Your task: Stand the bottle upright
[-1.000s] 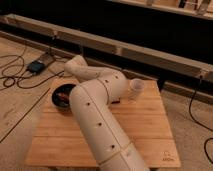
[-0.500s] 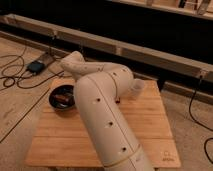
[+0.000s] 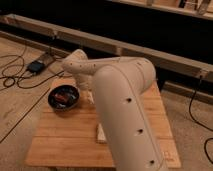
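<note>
Cream plastic robot arm (image 3: 125,115) sprawls over the pale wooden slatted table (image 3: 55,145), with its gripper (image 3: 89,94) low just beside the dark round bowl (image 3: 52,100). Whether it is wide or narrow I cannot tell. I cannot pick out the small whitish bottle, which is probably hidden under the wrist. To do this well, I'd grip near the capped end and tip it gently onto its base, clear of the bowl. A flat beige rectangular block (image 3: 101,134) peeks from beneath the arm, near enough to get knocked.
</note>
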`<state>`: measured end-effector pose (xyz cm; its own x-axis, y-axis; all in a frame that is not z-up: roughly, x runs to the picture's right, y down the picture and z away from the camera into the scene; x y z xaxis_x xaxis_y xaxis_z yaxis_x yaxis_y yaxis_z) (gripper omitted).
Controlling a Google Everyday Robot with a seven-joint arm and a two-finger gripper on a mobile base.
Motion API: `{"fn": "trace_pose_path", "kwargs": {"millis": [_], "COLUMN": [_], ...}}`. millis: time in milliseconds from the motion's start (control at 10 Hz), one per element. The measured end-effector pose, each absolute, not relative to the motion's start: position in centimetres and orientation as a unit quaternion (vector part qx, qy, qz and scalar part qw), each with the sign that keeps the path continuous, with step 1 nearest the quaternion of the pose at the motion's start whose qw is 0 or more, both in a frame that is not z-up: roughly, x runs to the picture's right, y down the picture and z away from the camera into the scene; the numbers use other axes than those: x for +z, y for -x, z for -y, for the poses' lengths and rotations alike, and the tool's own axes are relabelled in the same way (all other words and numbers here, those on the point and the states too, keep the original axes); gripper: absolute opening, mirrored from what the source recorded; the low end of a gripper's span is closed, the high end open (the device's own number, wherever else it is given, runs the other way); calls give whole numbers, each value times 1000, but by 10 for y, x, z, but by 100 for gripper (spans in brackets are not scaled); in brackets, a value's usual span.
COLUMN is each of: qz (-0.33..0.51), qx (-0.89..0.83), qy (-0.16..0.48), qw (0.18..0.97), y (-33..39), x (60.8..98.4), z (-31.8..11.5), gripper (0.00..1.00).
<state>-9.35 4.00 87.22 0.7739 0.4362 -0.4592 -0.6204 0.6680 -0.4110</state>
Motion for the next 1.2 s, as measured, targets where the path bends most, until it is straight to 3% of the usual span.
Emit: {"fn": "trace_pose_path", "kwargs": {"millis": [1200], "qz": [133], "qx": [350], "qy": [247], "qw": [894], "y": [66], "x": [860], "z": [-26], "gripper": [0]}}
